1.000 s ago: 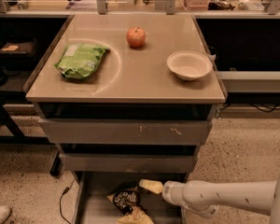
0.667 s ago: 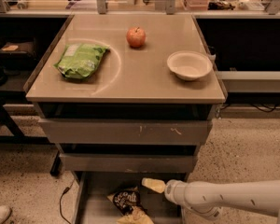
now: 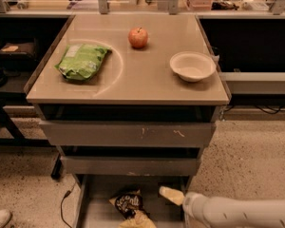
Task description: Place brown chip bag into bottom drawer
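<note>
Brown chip bag (image 3: 128,204) is noted lying in pulled-out bottom drawer (image 3: 100,194), below worktop (image 3: 133,75) front edge; gripper (image 3: 172,195) is held just right of it, grip state can't be told; placing judged approx. done, only arm retreat left.

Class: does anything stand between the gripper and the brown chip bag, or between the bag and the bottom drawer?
Nothing visible does. The gripper hangs close beside the brown chip bag, bare drawer floor between them, and the bag lies inside the open bottom drawer.
</note>
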Available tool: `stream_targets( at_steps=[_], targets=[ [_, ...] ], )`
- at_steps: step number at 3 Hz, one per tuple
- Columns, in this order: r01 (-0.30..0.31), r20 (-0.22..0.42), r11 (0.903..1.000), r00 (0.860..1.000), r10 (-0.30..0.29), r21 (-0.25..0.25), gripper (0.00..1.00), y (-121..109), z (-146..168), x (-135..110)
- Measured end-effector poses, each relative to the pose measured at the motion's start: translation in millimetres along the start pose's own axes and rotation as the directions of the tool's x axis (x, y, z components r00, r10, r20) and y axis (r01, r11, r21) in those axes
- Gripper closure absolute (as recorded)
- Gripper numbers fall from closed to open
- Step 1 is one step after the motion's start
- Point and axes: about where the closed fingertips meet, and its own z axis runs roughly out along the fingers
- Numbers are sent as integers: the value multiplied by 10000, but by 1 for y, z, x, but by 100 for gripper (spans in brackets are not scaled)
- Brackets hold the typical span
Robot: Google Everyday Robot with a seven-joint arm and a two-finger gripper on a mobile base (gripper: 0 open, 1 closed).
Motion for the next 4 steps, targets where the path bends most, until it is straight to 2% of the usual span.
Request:
stream_targets(
  at_steps=[1, 2, 3, 4],
  targets=[
    [-1763, 1347, 9738, 9783, 1573, 1435, 0, -54, -75, 8],
    [-3649, 3230, 8952, 9051, 2766, 2560, 0, -100, -161, 23],
    [-5611, 4998, 7474, 7900, 3552, 3557, 0, -161, -254, 80],
    [-6168, 5047, 6595, 7696, 3911, 4296, 0, -191, -284, 137]
  ],
)
